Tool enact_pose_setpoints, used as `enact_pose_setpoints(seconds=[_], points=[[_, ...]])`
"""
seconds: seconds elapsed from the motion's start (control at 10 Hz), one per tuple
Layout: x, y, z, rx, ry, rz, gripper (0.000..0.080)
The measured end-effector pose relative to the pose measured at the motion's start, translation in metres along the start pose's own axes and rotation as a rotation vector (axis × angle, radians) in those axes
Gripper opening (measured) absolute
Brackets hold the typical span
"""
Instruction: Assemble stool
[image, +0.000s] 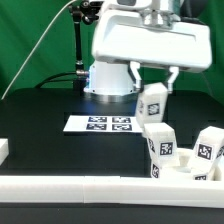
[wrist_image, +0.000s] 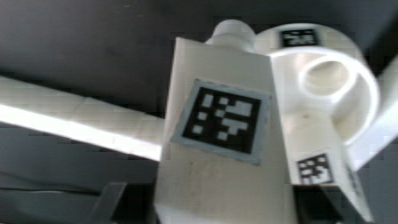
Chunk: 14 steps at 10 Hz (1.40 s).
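gripper (image: 153, 82) is closed on a leg (image: 152, 101), fingers either side of its top end. The leg hangs straight under the gripper, slightly tilted, clear of the bench (image: 40, 120).

Wrist view: the leg (wrist_image: 222, 115) fills the middle and runs away from the gripper, with one tag face square to the camera. The fingers are visible here at the bottom, either side of the leg; the exterior view also shows the grip.

Just past the leg's far end is the seat (wrist_image: 342, 85), a round rim with a hollow face. It looks near the leg tip, but I can't tell if they touch. Only the wrist view shows the seat clearly. In the exterior view I can't pick it out.

Below the gripper and nearer the exterior camera are two more legs (image: 160, 148) (image: 207, 150), upright and apart from each other. I can't tell if they're seated in anything.

In front of those, along the bench edge, is the bar (image: 90, 188). In the wrist view the bar (wrist_image: 71, 115) crosses behind the leg.

The marker board (image: 100, 124) lies flat on the bench, on the exterior view's left of the gripper and lower. It shows in the exterior view only.
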<state>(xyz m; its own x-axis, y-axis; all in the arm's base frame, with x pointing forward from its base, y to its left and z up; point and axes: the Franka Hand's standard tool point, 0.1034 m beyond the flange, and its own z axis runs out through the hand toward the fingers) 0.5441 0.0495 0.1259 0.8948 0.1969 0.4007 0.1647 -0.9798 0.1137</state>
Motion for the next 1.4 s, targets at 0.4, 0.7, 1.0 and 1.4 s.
enact_pose_setpoints(seconds=[0.4, 0.7, 1.0, 1.4], points=[[0.000, -0.012, 0.001, 0.007, -0.002, -0.019, 0.0327], [0.004, -0.032, -0.004, 0.024, 0.009, -0.016, 0.0327], [0.009, -0.039, -0.005, 0.024, 0.046, -0.058, 0.0327], [0.003, -0.032, 0.009, -0.023, 0.163, -0.130, 0.0327]])
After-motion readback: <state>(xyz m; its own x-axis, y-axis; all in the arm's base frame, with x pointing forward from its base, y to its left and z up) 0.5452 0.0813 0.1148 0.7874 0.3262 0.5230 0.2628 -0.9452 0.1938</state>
